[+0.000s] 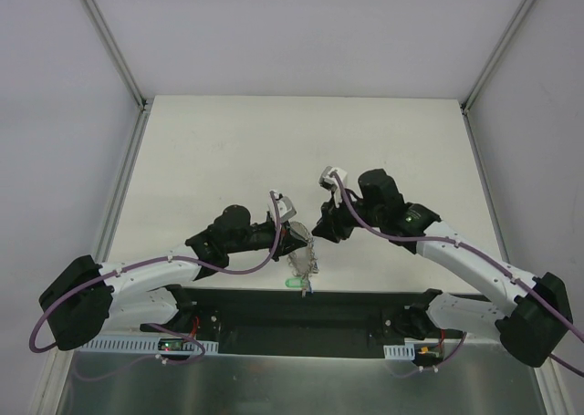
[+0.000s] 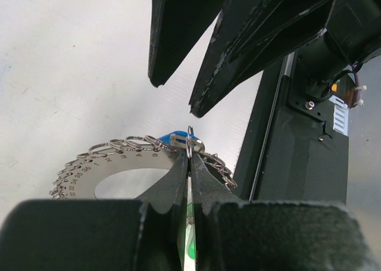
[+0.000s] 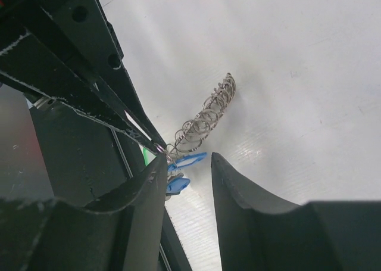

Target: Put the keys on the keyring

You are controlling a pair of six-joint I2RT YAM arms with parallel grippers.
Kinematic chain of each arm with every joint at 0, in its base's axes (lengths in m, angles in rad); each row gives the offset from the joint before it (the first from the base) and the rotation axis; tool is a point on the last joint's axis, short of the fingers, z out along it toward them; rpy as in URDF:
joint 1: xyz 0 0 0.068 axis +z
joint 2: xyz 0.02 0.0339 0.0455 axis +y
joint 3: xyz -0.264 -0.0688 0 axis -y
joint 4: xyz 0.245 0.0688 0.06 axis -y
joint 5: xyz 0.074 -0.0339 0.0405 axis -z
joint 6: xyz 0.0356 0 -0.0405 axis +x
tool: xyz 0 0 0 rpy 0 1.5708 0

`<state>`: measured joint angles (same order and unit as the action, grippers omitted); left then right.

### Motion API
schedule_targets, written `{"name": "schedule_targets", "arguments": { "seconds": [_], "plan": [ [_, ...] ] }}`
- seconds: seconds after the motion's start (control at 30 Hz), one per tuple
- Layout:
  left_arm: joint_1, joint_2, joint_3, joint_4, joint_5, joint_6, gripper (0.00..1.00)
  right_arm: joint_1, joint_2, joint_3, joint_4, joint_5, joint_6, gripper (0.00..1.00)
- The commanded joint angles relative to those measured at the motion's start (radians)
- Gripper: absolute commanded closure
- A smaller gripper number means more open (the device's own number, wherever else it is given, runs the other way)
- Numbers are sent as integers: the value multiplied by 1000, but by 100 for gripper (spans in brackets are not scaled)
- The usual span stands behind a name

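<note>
Keyring (image 1: 303,254) by near edge of table (image 1: 274,141), left end effector (image 2: 189,158) on its rim — right end effector (image 3: 189,159) alongside, keys (image 1: 297,284) beneath.

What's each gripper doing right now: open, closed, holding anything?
Left gripper: closed, fingers pinching the rim of the large silvery-grey metal keyring.
Right gripper: open, gripping nothing.

White table (image 1: 228,141) inside pale walls (image 1: 55,114) with metal corner posts (image 1: 109,41), black mounting plate (image 1: 301,310) along its near edge.
</note>
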<state>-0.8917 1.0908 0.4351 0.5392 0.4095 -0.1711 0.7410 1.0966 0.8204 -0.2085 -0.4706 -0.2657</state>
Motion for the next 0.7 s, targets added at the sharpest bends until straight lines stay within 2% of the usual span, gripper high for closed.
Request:
{"name": "schedule_targets", "arguments": {
  "seconds": [0.0,0.23,0.53,0.63,0.67],
  "plan": [
    [-12,-28,25,42,14,39,100,-8,37,14,75,-98,19,61],
    [-12,-46,-9,93,15,62,100,-57,71,-10,120,-282,-3,62],
    [-12,-81,-47,151,2,82,100,-68,118,-9,123,-365,-33,64],
    [-10,-91,-56,163,-3,85,100,-68,128,-10,123,-372,-40,67],
    [-12,-91,-58,168,-5,85,100,-68,128,-9,124,-375,-41,71]
  ]
}}
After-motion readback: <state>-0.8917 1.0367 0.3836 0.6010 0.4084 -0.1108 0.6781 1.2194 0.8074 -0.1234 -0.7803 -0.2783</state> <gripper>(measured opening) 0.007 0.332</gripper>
